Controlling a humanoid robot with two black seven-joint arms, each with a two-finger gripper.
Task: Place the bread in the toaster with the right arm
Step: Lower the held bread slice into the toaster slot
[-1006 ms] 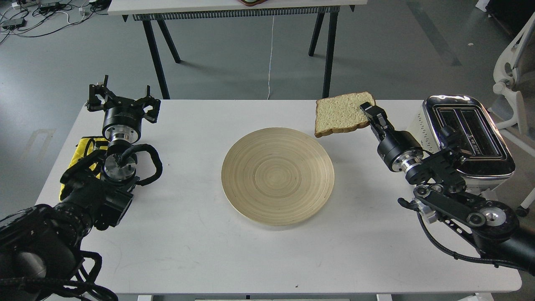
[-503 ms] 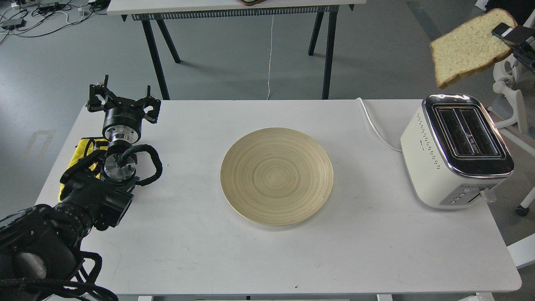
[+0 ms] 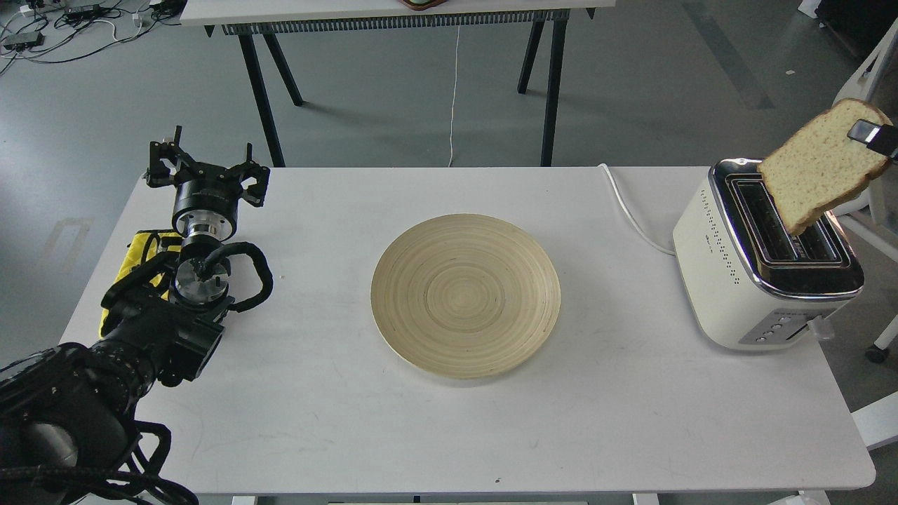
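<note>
Pinching the bread (image 3: 821, 165) by its upper right corner, the right pincer (image 3: 873, 137) is showing only as a small black tip at the far right edge of the view, closed on the crust; the rest of that arm is lying outside the frame. The slice is hanging in the air over the far right part of the toaster (image 3: 765, 256), its lowest corner dipping toward the right-hand slot, though I cannot tell whether it is touching the chrome rim or sitting just above it.

Bread like this is handling as a light, soft thing, I judge: it is staying flat when held at one corner, and it is tearing easily if squeezed hard. The crust is the firmest part, so the edge near the rounded top, where the grip is sitting now, seems the sensible place to hold it.

The slice is tilting, its rounded top pointing up and to the right, its flat bottom edge slanting down and to the left. The toaster's slots are running near to far, so the slice's face probably needs turning to line up with them before lowering.

Over on the left, the left pincer (image 3: 207, 168) is resting above the counter (image 3: 337, 407) with its fingers spread and holding nothing, beside a yellow object (image 3: 140, 245). A round wooden plate (image 3: 465, 294) is lying bare in the middle of the counter.
</note>
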